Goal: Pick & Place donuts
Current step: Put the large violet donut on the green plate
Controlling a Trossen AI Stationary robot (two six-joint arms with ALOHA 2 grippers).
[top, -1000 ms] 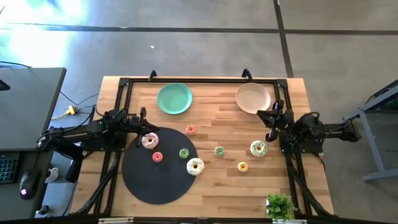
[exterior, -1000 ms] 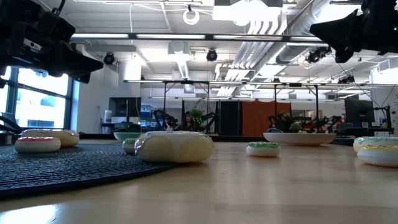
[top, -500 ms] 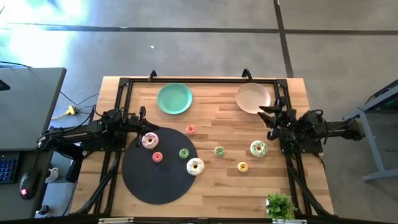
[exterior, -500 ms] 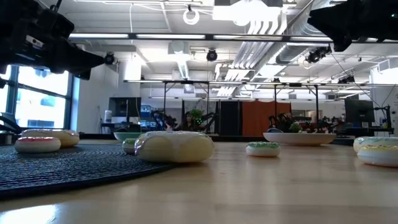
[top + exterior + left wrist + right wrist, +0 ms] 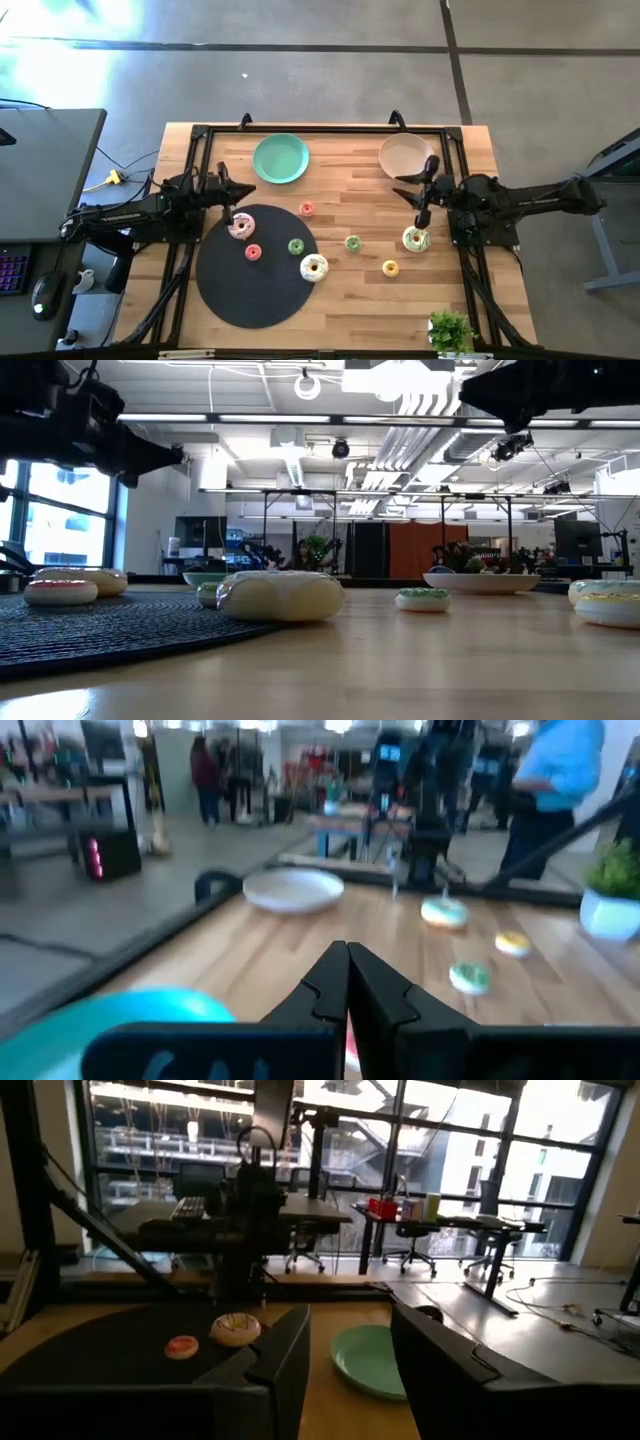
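Observation:
Several toy donuts lie flat. On the black round mat [image 5: 225, 285] are a pink-frosted donut [image 5: 240, 227], a small red one [image 5: 253, 252], a small green one [image 5: 296, 246] and a white one [image 5: 314, 267] at the mat's edge. On the bare wood lie a small red [image 5: 306, 209], a small green [image 5: 353, 242], a small yellow [image 5: 390, 267] and a white-frosted donut [image 5: 416, 239]. My left gripper [image 5: 242, 190] is shut and empty, in the air just beyond the pink donut; its closed fingers show in the wrist view [image 5: 347, 965]. My right gripper [image 5: 413, 197] is open and empty, in the air beyond the white-frosted donut; it also shows in its wrist view [image 5: 350, 1335].
A green plate [image 5: 280, 158] and a beige plate [image 5: 406, 157] sit near the far edge. A small potted plant [image 5: 450, 330] stands at the near right corner. A black frame runs along the table's edges. Bare wood lies between the plates and the donuts.
My right gripper has gone up and toward the table's left, from beside the right frame rail to a spot above the wood near the beige plate. My left gripper has reached a little toward the table's far edge. No donut has moved.

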